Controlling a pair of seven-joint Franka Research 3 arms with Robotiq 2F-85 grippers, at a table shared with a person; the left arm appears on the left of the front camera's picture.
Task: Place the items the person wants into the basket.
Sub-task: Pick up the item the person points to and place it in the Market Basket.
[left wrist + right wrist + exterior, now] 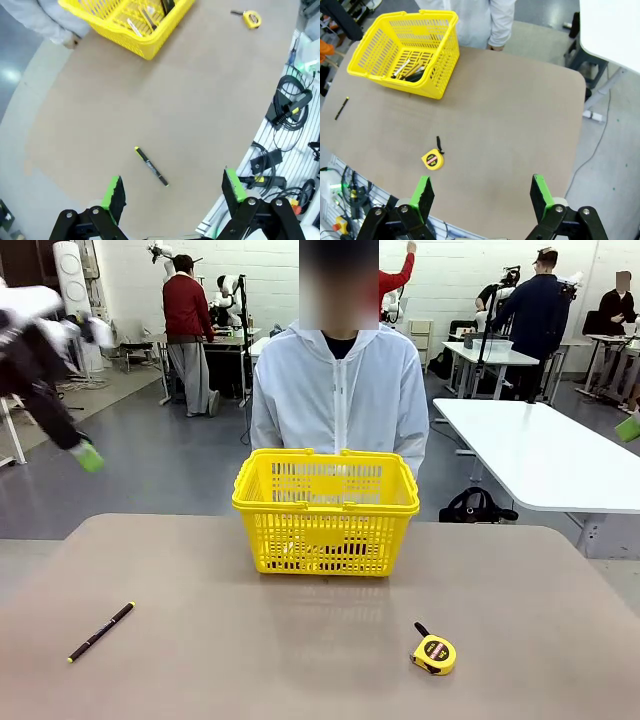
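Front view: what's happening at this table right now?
Nothing is being held. Both hands are open and raised off the table: the left hand above the black pen, the right hand well to the right of the tape measure. The marker and utility knife already lie in the yellow basket, and the person stands behind it.

Grey floor [180, 475], white tables [540, 455], white brick wall [270, 270]

Wide bare table, few things in the way

Only a pen [101, 631] front-left, a tape measure [434, 653] front-right and the basket [326, 511] at the far middle interrupt the table [300, 650].
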